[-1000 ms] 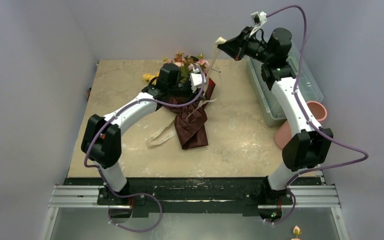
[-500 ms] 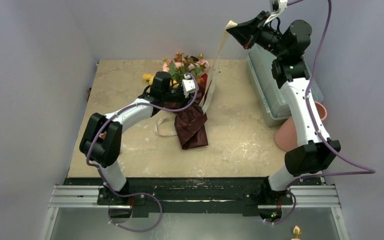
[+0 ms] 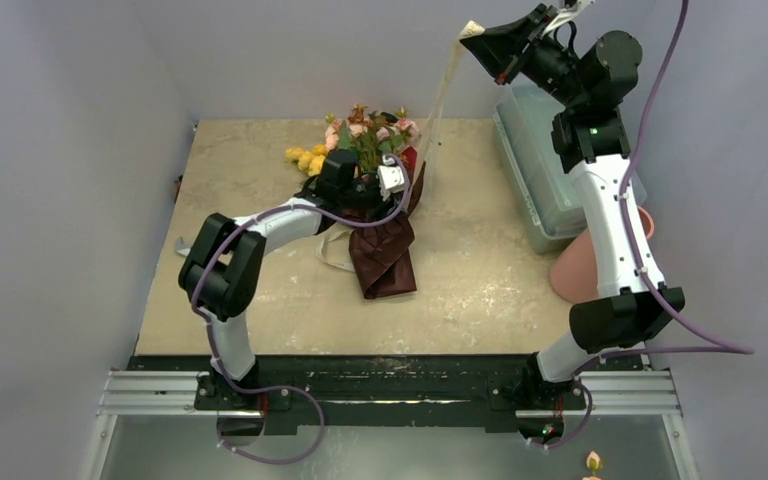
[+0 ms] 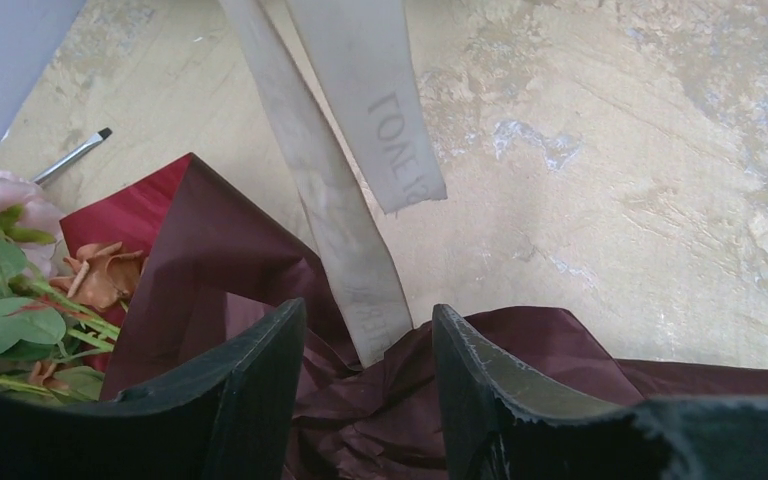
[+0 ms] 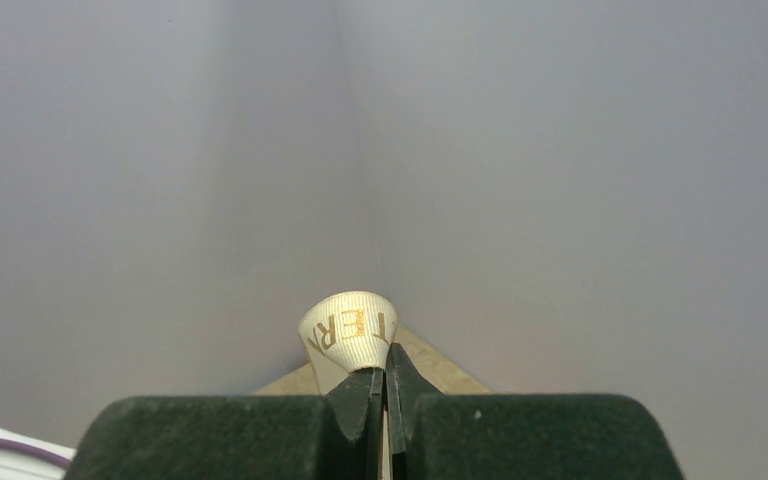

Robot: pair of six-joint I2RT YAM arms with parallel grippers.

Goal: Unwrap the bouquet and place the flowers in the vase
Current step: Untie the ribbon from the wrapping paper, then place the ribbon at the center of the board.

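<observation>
The bouquet [image 3: 372, 160] lies at the table's back centre. Its pink, yellow and orange flowers [image 3: 360, 132] point away, and its dark red paper [image 3: 382, 255] trails toward me. My right gripper [image 3: 472, 32] is high above the table, shut partway along the cream ribbon [image 3: 444, 95]. The ribbon hangs taut down to the bouquet. In the right wrist view the ribbon [image 5: 348, 330] curls out of the shut right gripper [image 5: 384, 375]. My left gripper [image 4: 368, 312] is open just over the crinkled paper [image 4: 360, 420], with the ribbon [image 4: 345, 230] beyond its tips. The salmon-pink vase [image 3: 568, 268] sits at the right edge, partly behind the right arm.
A clear greenish plastic box [image 3: 550, 195] stands at the back right, beside the vase. A slack loop of ribbon [image 3: 332, 262] lies on the table left of the paper. Grey walls close in on the left, back and right.
The right gripper has risen and moved right, drawing the ribbon up and taut. The left gripper's jaws have spread wider, and its arm has moved lower over the bouquet.
</observation>
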